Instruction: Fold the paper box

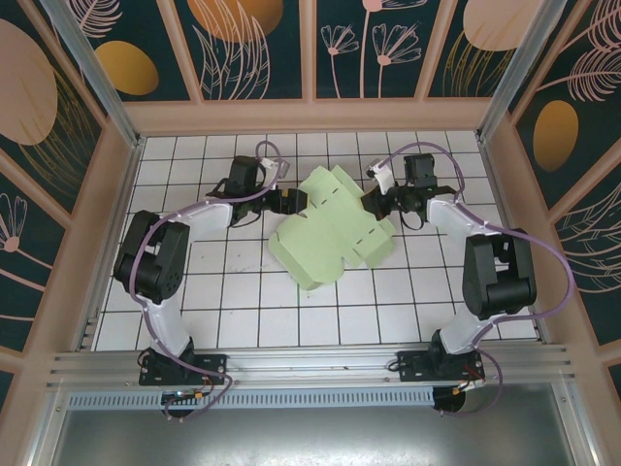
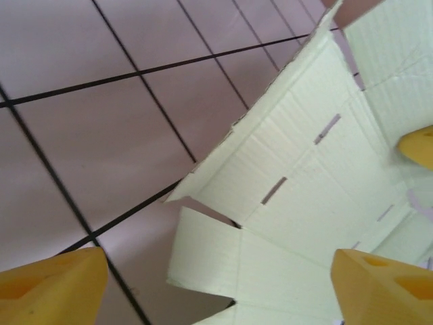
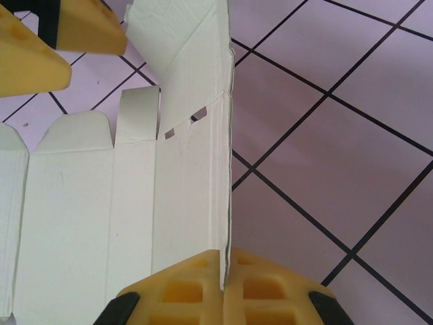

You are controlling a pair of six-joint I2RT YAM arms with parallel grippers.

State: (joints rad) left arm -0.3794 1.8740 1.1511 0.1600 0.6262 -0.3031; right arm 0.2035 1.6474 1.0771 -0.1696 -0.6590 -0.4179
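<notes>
I am seeing the paper box (image 1: 330, 228) mostly unfolded; right end effector (image 3: 223, 284) pinching its edge, left end effector (image 2: 216, 274) gaping empty.

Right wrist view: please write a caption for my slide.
Right gripper, shut on an edge of the pale mint-green paper box, above the tiled table.

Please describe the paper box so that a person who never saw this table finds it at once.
Start from the white tiled table with black grid lines and look at its far middle. There lies the pale mint-green card paper box, unfolded, with flaps and slots. It is the only green thing, and the right gripper is shut on one edge.
</notes>
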